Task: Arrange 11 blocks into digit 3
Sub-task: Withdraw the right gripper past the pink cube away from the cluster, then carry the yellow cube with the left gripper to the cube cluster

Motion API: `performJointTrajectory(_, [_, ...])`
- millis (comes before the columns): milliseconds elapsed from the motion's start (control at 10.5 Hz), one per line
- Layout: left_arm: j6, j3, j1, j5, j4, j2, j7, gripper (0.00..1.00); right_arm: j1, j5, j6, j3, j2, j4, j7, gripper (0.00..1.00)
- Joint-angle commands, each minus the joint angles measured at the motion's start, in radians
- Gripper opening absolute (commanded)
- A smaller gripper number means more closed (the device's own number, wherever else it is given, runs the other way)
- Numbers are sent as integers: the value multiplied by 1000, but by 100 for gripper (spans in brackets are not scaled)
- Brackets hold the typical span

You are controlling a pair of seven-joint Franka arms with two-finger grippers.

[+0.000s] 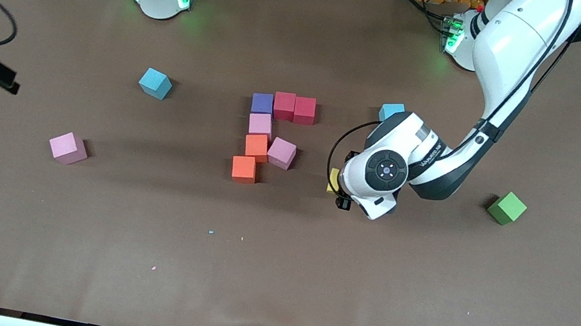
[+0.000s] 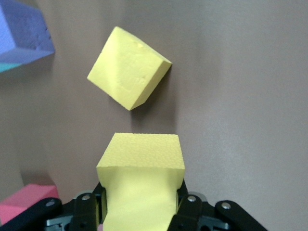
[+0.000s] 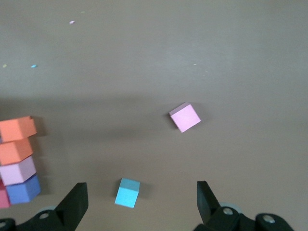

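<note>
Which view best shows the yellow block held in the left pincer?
The left wrist view: the held yellow block fills the frame between the left pincer fingers. The front view shows only a yellow sliver beside the wrist. The right wrist view does not show it.

Foam cubes lay on a plain brown bench [image 1: 421, 305]: two red [image 1: 284, 105], one purple [image 1: 262, 103], three pink [image 1: 260, 123], two orange [image 1: 256, 146], two light blue [image 1: 155, 83] and one green [image 1: 507, 208]. The white left arm's black gripper [image 2: 142, 202] pinched a pale yellow cube [image 2: 141, 161]; a second yellow cube [image 2: 127, 67] matched it.
</note>
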Motion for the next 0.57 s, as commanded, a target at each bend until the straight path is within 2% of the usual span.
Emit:
performJointTrajectory(0, [-6,0,12,3,-17,-32,-91,4,3,15,-8,-6,-32,-6,-3,100])
performJointTrajectory(95, [-3,1,5,3,-15,-31,-101,0,4,15,39,-8,-29,-16,4,100])
performJointTrajectory(285, [12,4,-6,6,-14,-26,-162,0,-13,17,92,-9,-29,-47,5,100])
performJointTrajectory(475, [40,1,-33,39,-20,-29,-288,0,-15,62,38,-12,-31,-47,2,100])
